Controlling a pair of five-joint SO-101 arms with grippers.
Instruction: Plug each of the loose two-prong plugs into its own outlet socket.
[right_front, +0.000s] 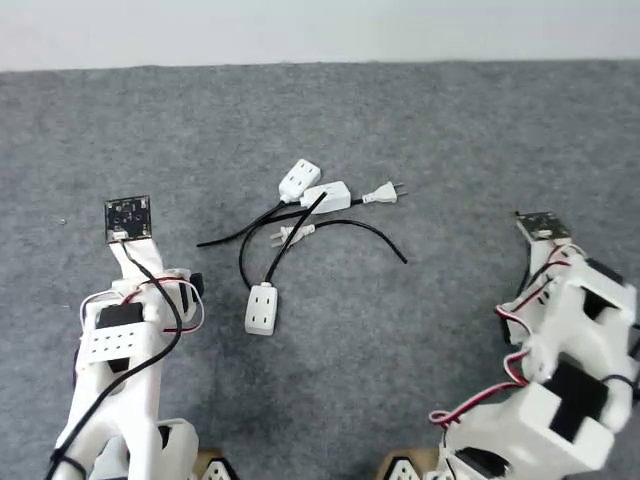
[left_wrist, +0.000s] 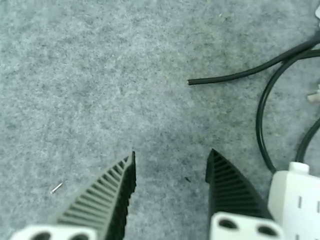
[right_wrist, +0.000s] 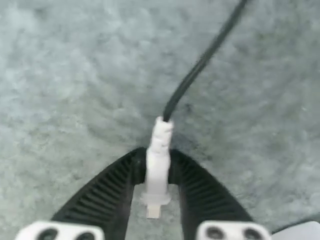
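Observation:
In the right wrist view my right gripper (right_wrist: 156, 156) is shut on a small white plug (right_wrist: 159, 165). Its black cable (right_wrist: 200, 65) runs away over the grey carpet. My left gripper (left_wrist: 170, 165) is open just above bare carpet, with a white outlet socket (left_wrist: 297, 200) right beside one finger. In the high view that socket (right_front: 261, 308) lies near the left arm (right_front: 125, 330). Two more white sockets (right_front: 299, 178) (right_front: 328, 195) lie farther back. A two-prong plug (right_front: 383, 194) and a second plug (right_front: 292, 235) lie loose among the black cables.
The black cables (right_front: 330, 225) loop between the sockets in the middle of the grey carpet. A cut cable end (left_wrist: 190, 81) lies ahead of my left gripper. The right arm (right_front: 560, 350) stands at the right side. A pale wall runs along the back edge.

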